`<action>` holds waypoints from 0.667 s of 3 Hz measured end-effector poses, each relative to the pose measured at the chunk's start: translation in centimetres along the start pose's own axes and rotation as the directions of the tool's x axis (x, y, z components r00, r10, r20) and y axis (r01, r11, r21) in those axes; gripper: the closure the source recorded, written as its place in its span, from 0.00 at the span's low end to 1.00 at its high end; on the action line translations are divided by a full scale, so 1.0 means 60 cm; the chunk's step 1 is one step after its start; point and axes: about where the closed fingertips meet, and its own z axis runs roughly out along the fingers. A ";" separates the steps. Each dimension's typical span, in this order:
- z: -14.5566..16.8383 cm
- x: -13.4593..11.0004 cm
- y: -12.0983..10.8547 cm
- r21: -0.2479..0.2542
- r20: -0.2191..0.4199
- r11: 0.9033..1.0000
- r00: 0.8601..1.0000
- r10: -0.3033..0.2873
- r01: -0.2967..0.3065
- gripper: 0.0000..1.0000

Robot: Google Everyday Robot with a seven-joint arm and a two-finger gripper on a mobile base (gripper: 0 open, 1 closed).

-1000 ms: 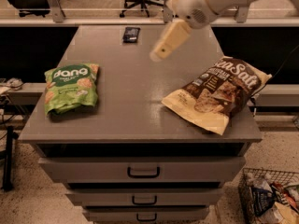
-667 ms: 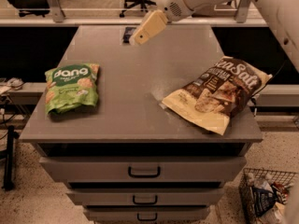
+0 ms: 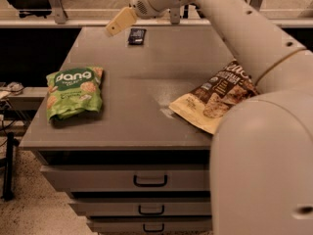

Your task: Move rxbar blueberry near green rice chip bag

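Front right, bulky white robot arm (image 3: 259, 170) above grey metal drawer table (image 3: 137, 116). Mid-table, large brown-and-cream chip bag (image 3: 215, 99) right, bright green crinkly rice chip bag (image 3: 73, 92) left. Far back, small dark navy rxbar blueberry wrapper (image 3: 137, 35), well apart from green bag. Cream gripper (image 3: 121, 22) hovering just left of it, open or closed impossible to tell.

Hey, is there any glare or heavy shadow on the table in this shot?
Camera view: warm, dim light; a pale sheen on the tabletop beside the brown chip bag; a dark shadow under the green rice chip bag; the gripper hangs just left of the rxbar blueberry.
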 end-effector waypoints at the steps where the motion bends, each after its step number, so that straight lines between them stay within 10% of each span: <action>1: 0.070 0.034 -0.028 0.085 -0.113 0.994 0.991 0.075 -0.065 0.00; 2: 0.124 0.085 -0.052 0.174 -0.214 0.972 0.958 0.191 -0.155 0.00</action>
